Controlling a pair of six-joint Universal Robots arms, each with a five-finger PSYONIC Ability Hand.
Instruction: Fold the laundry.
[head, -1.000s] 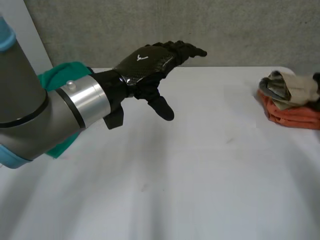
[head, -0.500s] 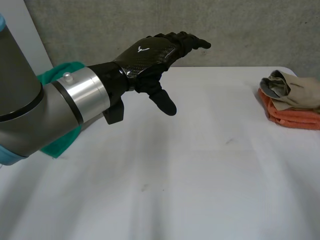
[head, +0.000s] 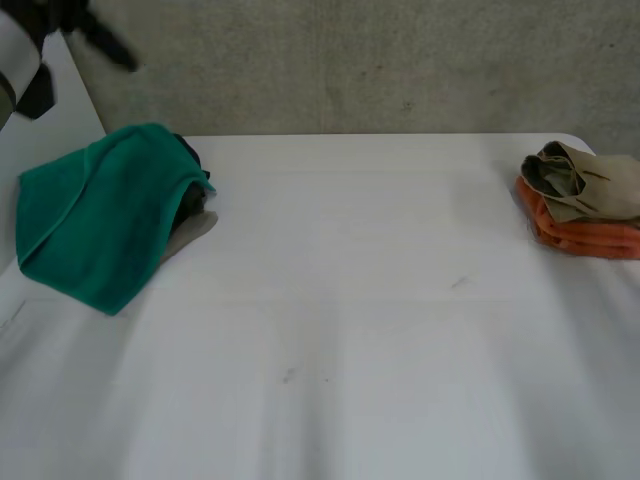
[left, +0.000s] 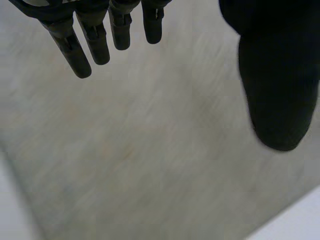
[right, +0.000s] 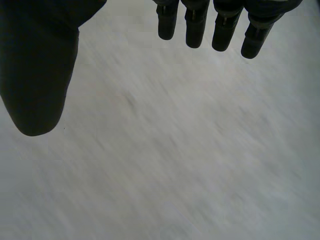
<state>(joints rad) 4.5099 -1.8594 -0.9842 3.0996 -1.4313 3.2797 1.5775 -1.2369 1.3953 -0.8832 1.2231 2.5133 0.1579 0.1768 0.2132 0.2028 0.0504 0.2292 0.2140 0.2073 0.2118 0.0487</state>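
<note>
A crumpled green cloth (head: 100, 215) lies in a heap at the table's left edge, with darker and grey garments (head: 192, 212) poking out from under its right side. At the right edge a folded beige garment (head: 585, 182) rests on a folded orange one (head: 585, 236). My left hand (left: 100, 40) is open, fingers straight and thumb apart, holding nothing, with a grey wall beyond it. Its arm (head: 15, 60) shows at the far left, above the green cloth. My right hand (right: 200, 25) is open too, fingers straight, raised high and empty before the grey wall.
The white table (head: 350, 320) stretches wide between the two piles. A grey wall (head: 400, 60) runs behind its far edge. A white panel (head: 60, 100) stands at the back left.
My left arm has pulled back from over the table's middle to the far left, uncovering the green heap. A dark shape at the folded stack's right edge is gone.
</note>
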